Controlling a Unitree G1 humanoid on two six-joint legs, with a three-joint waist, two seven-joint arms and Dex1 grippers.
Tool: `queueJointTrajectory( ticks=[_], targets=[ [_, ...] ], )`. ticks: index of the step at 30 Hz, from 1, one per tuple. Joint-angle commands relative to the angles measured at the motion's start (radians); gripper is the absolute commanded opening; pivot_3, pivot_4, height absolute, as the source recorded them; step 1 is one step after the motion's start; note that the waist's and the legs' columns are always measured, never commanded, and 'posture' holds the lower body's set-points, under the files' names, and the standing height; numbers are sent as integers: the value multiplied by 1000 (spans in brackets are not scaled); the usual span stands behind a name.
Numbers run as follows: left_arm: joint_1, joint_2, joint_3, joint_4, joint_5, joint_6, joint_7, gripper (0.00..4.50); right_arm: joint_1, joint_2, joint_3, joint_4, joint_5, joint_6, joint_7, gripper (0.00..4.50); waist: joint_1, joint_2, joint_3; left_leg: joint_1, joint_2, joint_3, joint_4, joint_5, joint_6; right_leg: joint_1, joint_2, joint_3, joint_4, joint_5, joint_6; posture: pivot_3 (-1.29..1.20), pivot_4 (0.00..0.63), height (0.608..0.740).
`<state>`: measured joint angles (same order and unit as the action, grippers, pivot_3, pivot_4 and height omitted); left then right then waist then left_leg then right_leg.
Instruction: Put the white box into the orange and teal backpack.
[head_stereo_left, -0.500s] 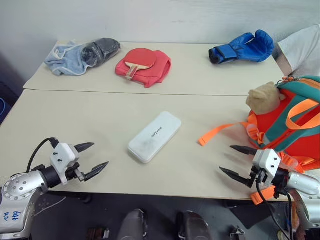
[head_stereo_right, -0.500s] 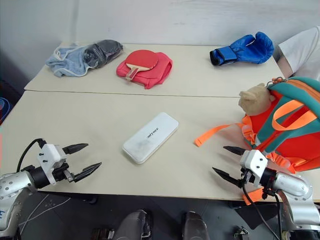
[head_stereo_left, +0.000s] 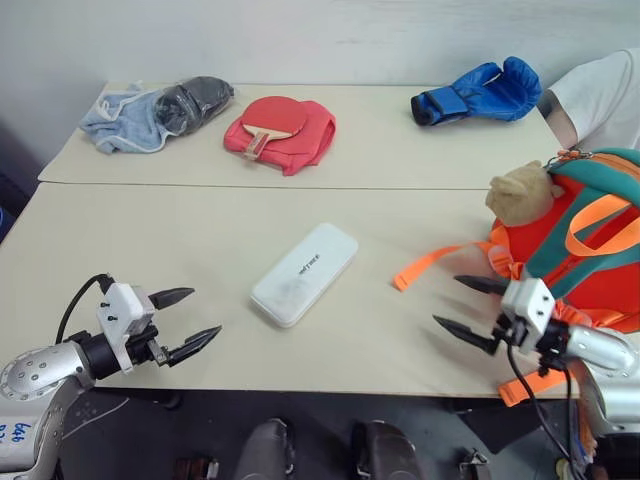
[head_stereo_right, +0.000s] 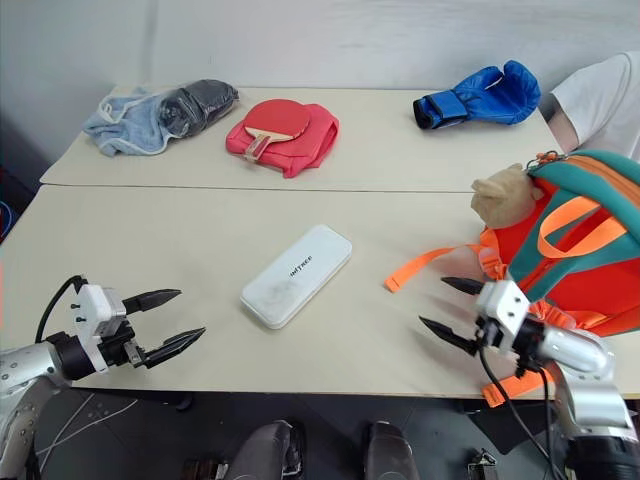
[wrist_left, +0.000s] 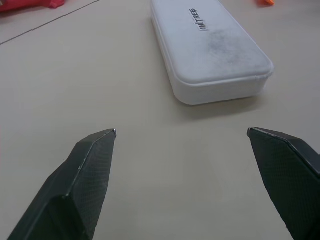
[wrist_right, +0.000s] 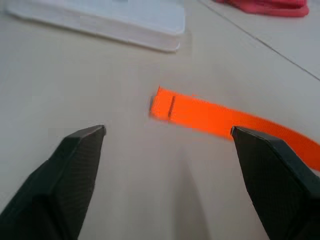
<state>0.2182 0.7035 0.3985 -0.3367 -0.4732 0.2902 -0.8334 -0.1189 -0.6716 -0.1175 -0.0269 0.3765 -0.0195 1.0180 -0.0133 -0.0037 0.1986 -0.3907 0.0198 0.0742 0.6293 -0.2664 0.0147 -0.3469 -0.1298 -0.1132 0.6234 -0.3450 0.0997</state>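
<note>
- white box lies flat mid-table, nothing touching it
- left gripper spread wide, near-left
- right gripper spread too — beside the orange and teal backpack

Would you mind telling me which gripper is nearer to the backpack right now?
Right. The right gripper hovers open just beside the backpack, over its orange strap. The left gripper is open at the table's near edge, left of the white box.
</note>
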Motion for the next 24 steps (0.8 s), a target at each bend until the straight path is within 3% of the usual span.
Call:
queueJointTrajectory(
  ticks=[1,5,7,10,12,16,24],
  targets=[
    [71,-45,34,-108,-23,41,74,3248,-68,17,77,-121,-32,144,-80,2870,6,0,0,0,0,0,0,0,0,-1,0,0,0,0,0,0,150,740],
    [186,-127,-7,-260,-31,130,178,2033,-180,94,165,-151,-125,273,-233,1562,8,0,0,-1,0,3,0,0,-2,-1,0,3,-2,0,0,0,150,740],
    [205,-191,-47,-318,-7,136,253,1341,-220,143,183,-141,-165,326,-319,801,15,-1,0,-5,0,4,2,0,-1,-5,0,4,-2,0,0,0,150,740],
    [207,-268,-101,-364,49,152,363,507,-282,210,204,-107,-231,391,-432,0,22,-1,0,-14,-1,4,6,1,0,-14,-1,4,2,0,1,0,150,740],
    [206,-297,-129,-384,70,169,412,15,-341,247,231,-75,-301,471,-522,0,17,-1,0,-14,-2,4,7,2,1,-14,-1,4,3,1,1,0,150,740],
    [199,-302,-194,-421,90,205,445,15,-456,317,260,2,-371,586,-627,0,10,-1,0,-14,-2,5,6,3,1,-15,-1,5,5,1,1,0,150,740],
    [121,-319,-226,-405,86,281,516,15,-625,390,334,299,-411,564,-582,0,4,-2,0,-16,-2,14,3,6,2,-23,0,6,8,1,1,0,150,740]
  ],
)
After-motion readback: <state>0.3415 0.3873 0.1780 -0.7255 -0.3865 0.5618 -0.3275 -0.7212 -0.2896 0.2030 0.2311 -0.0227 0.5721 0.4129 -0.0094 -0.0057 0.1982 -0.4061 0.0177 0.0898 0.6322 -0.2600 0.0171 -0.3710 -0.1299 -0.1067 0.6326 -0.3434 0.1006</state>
